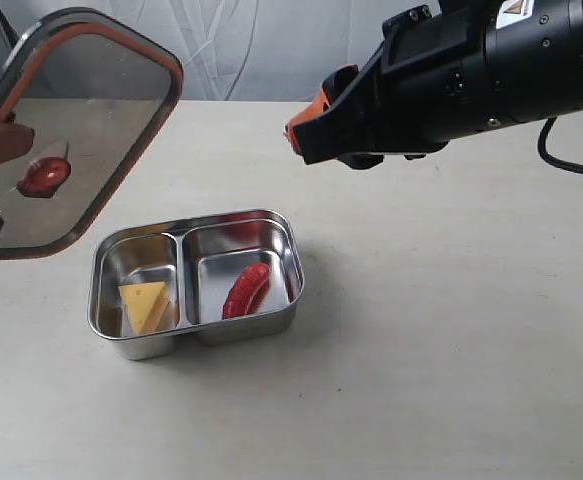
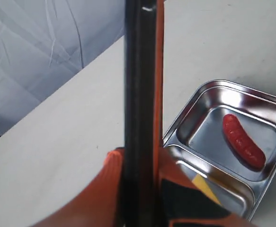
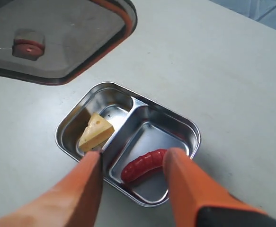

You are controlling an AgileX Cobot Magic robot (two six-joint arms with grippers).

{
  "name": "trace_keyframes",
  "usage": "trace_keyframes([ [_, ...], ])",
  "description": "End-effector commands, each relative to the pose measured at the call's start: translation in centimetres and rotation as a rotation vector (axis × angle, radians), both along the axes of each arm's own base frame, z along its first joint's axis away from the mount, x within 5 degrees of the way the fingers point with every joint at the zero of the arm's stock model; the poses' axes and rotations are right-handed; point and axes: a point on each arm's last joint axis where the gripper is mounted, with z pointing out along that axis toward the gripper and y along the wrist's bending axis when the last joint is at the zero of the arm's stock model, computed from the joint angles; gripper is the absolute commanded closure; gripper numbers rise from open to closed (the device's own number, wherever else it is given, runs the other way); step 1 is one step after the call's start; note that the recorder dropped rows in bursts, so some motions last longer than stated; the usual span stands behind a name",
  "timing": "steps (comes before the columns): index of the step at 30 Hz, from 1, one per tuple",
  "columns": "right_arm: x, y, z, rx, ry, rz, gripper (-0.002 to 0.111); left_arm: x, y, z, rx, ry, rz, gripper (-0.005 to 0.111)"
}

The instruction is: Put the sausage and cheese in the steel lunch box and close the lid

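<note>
The cheese (image 1: 146, 305) lies in the left part of the box (image 1: 236, 214). The sausage (image 1: 246, 290) lies in the right part. Both foods are in, so I think the only job left is to put the lid (image 1: 71, 130) on.

The left gripper (image 2: 140, 163) has its orange fingers pressed on the lid's edge, one on each side, and holds it up in the air. In the outside view the lid fills the upper left of the frame. It is tipped up, not flat, and its red valve (image 1: 43, 175) shows through the dark plastic.

The box sits on the table (image 1: 451, 350) at the lower middle-left, below the lid and to its right. They do not touch. The box's long side runs left to right across the frame. I think the lid has to go down and to the right, lie flat, and line its long side up with the box's long side.

The right gripper (image 3: 134, 152) hangs in the upper middle of the frame, above the box. Its fingers are partly open and hold nothing. The left arm has the lid, so this move looks like its job.
</note>
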Motion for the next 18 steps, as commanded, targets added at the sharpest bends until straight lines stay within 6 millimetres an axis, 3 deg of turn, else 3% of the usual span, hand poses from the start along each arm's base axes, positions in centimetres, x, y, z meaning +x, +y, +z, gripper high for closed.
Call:
trace_keyframes([
  [1,0.0,-0.3,0.2,-0.006,-0.015,-0.005,0.065,1.2,-0.6,-0.4,0.080,-0.016,0.033,0.107],
  [4,0.0,-0.3,0.1,-0.021,-0.026,-0.002,0.065,1.7,-1.3,-1.0,0.150,-0.014,0.041,0.107],
  [9,0.1,-0.5,0.1,-0.042,-0.036,-0.001,0.065,2.4,-4.3,-1.8,0.311,-0.081,-0.004,0.107],
  [13,0.0,-0.6,-0.1,-0.065,-0.033,0.004,0.065,3.2,-6.4,-3.4,0.578,-0.120,0.081,0.107],
  [18,-0.5,-1.2,0.6,-0.069,-0.051,-0.010,0.065,3.0,-9.2,-4.9,0.654,-0.160,0.107,0.107],
])
